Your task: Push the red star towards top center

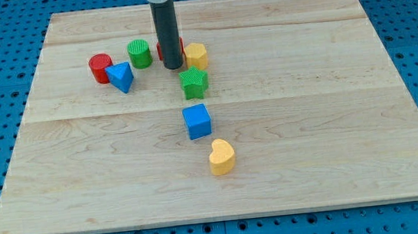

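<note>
I drive this arm remotely, and it carries no pincer at all, only a dark rod, so there is nothing spread or pressed together to report. My tip (172, 66) rests on the wooden surface (332, 120), and I will take that tip as my landmark.

The red star (161, 49) is almost entirely hidden behind the rod: only slivers of red show at the rod's edges, just above the tip towards the view's top. I cannot make out its shape, and I judge it to be the star only because nothing else red fits the task. The tip seems to touch it or sit just beside it.

Around the tip: a yellow block (197, 55) just to the view's right, a green star (194, 82) just below and right, a green cylinder (139, 54) to the left, then a blue triangle (121, 77) and a red cylinder (100, 68) further left. A blue cube (197, 121) and a yellow heart (221, 156) lie well below.

The star is already near the centre line, so I would push straight towards the view's top, keeping the tip centred behind it. An off-centre contact would likely spin it sideways into the yellow block or the green cylinder.
</note>
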